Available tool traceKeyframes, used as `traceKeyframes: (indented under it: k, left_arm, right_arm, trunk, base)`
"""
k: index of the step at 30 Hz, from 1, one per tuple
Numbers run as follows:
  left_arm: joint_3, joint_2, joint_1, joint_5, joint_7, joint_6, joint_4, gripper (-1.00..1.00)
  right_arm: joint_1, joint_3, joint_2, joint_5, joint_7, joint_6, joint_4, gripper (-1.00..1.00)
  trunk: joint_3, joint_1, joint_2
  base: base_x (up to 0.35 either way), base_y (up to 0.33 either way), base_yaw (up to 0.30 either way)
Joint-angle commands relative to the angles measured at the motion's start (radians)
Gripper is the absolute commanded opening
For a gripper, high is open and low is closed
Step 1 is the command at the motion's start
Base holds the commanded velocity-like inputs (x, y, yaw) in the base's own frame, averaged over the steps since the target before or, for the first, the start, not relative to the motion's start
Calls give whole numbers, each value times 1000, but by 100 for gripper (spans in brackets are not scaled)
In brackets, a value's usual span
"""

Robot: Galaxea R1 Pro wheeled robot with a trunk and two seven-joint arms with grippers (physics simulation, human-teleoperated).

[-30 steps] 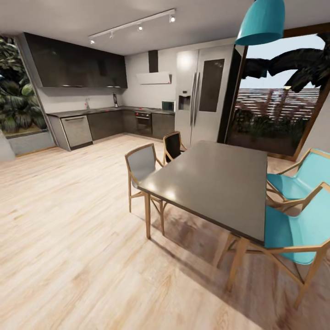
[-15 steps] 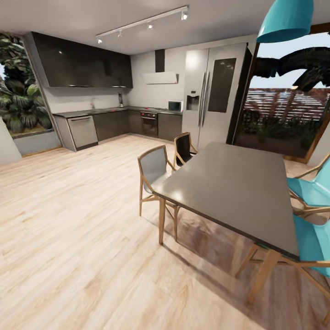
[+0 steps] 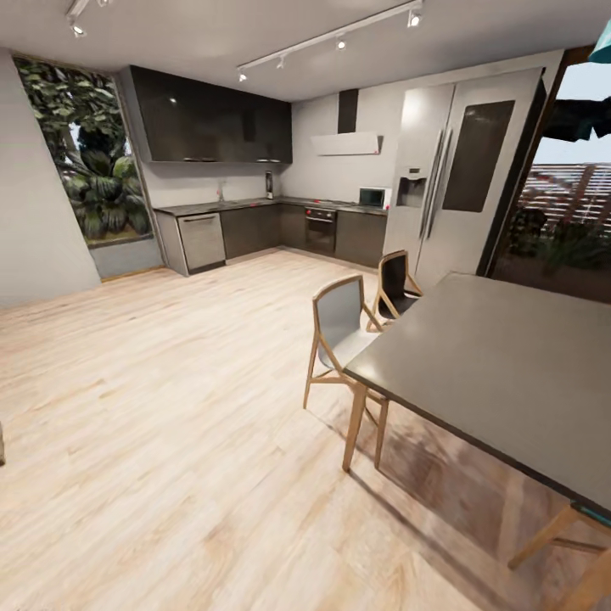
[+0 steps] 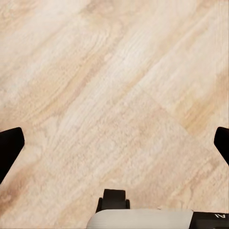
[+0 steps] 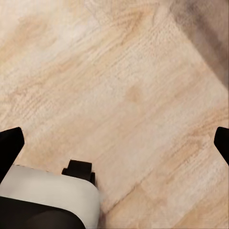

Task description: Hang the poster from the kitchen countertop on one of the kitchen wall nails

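The kitchen countertop (image 3: 246, 204) runs as a grey L along the far wall, over dark cabinet fronts and under black upper cabinets. At this distance I cannot make out the poster on it, nor any nail on the light-grey walls. In the left wrist view my left gripper (image 4: 114, 143) is open over bare wooden floor, its dark fingertips (image 4: 9, 148) spread to the picture's edges. My right gripper (image 5: 114, 145) is open over the floor too, with nothing between its fingers.
A grey dining table (image 3: 509, 356) fills the right foreground, with a grey chair (image 3: 341, 321) and a black chair (image 3: 393, 284) on its left side. A tall steel fridge (image 3: 458, 170) stands behind it. Open wooden floor (image 3: 187, 373) stretches toward the kitchen.
The whole head view has swung left: table, chairs and kitchen slid right in the picture, and the teal chairs and lamp nearly left it. The kitchen looks a little nearer.
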Motion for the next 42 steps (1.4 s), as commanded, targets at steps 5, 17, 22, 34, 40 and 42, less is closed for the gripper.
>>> traceKeyframes:
  k: [5, 17, 22, 34, 40, 42]
  left_arm:
    - [1, 0, 0, 0, 0, -2, -1, 100]
    - [1, 0, 0, 1, 0, -2, -1, 100]
    - [1, 0, 0, 1, 0, -2, -1, 100]
    - [1, 0, 0, 1, 0, -2, -1, 100]
    - [1, 0, 0, 1, 0, -2, -1, 100]
    - [1, 0, 0, 1, 0, -2, -1, 100]
  right_arm:
    - [0, 1, -1, 6, 0, -2, 0, 100]
    - [0, 0, -3, 6, 1, -2, 0, 100]
    - [0, -1, -3, 5, 1, -2, 0, 100]
    - [0, -1, -3, 5, 0, -2, 0, 100]
    - [0, -1, -3, 5, 0, -2, 0, 100]
    - [0, -1, -3, 5, 0, -2, 0, 100]
  trunk:
    - [-1, 0, 0]
    - [-1, 0, 0]
    - [-1, 0, 0]
    - [-1, 0, 0]
    - [-1, 0, 0]
    - [-1, 0, 0]
  base:
    - [247, 277, 139]
    - [247, 276, 14]
    - [247, 276, 0]
    - [247, 277, 0]
    - [247, 276, 0]
    - [249, 275, 0]
